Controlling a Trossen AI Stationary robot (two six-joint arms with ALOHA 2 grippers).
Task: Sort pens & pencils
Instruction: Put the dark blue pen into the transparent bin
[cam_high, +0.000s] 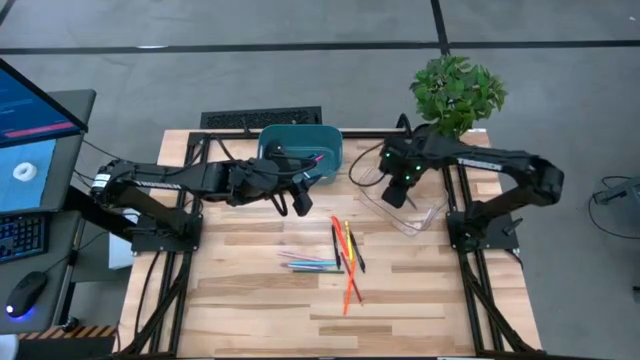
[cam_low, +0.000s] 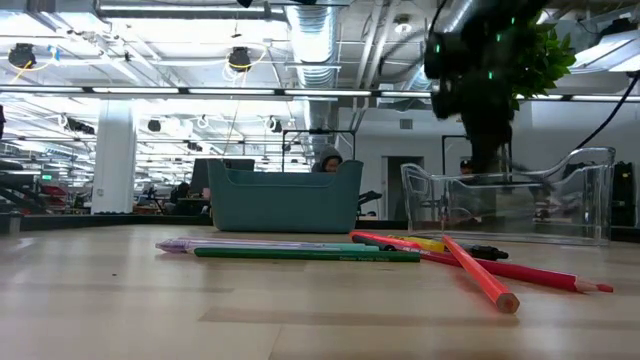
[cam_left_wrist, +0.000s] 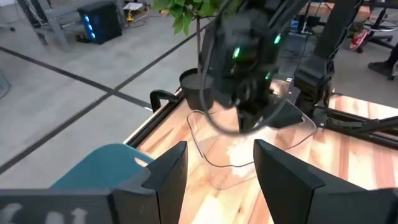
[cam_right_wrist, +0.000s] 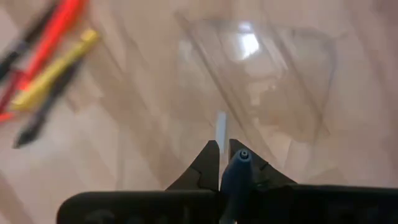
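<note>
Several pens and pencils (cam_high: 345, 255) lie flat on the wooden table: red, orange, yellow and black ones on the right of the group, teal, blue and pink ones (cam_high: 310, 263) on its left. In the low view the same pens and pencils (cam_low: 400, 250) lie in front of the teal bin (cam_low: 285, 195). A pink pen (cam_high: 318, 158) leans inside the teal bin (cam_high: 300, 145). My right gripper (cam_high: 395, 195) hangs over the clear tray (cam_high: 415, 215), shut on a blue pen (cam_right_wrist: 233, 174). My left gripper (cam_left_wrist: 217, 168) is open beside the bin, touching nothing. My right gripper pinches the blue pen between its two fingers (cam_right_wrist: 208, 158), coming from above and pointing down over the clear tray (cam_right_wrist: 267, 68). The pen's rounded upper end (cam_right_wrist: 241, 155) sticks up behind the fingertips. The pen is lifted clear of the table; its lower part sticks out past the fingertips.
A potted plant (cam_high: 455, 90) stands at the far right corner behind the tray. Black frame rails (cam_high: 480, 240) run along both table sides. A monitor and keyboard (cam_high: 25, 150) sit off the left edge. Bare wood (cam_high: 260, 310) lies near the front edge.
</note>
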